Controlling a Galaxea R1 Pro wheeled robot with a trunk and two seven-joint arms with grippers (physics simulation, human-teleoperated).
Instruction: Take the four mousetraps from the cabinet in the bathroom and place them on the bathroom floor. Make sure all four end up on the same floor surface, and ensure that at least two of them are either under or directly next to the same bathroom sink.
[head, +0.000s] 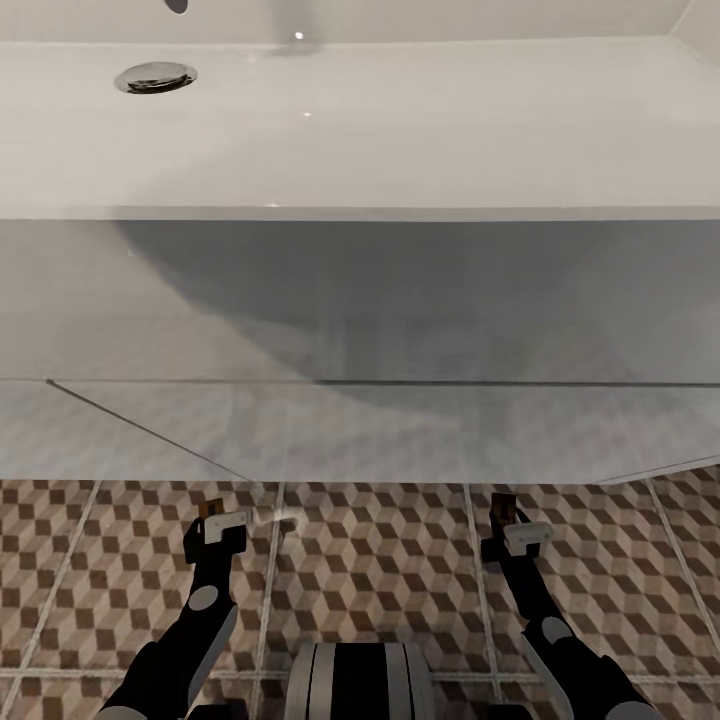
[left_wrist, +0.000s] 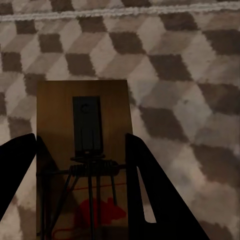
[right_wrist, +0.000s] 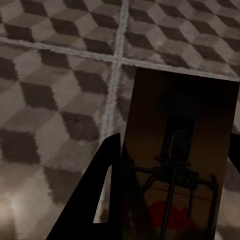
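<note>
Mousetraps (left_wrist: 84, 160) (right_wrist: 182, 160) show springs; head view: sink (head: 400, 130).

Glossy white bathroom sink (head: 400, 130) (chrome drain), matt patterned bathroom floor (head: 400, 580) tiles, wooden mousetraps (left_wrist: 82, 150) with wire springs.

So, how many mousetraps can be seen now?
2: one mousetrap in the left gripper, one in the right gripper, both above the floor. Others may be out of view.
</note>
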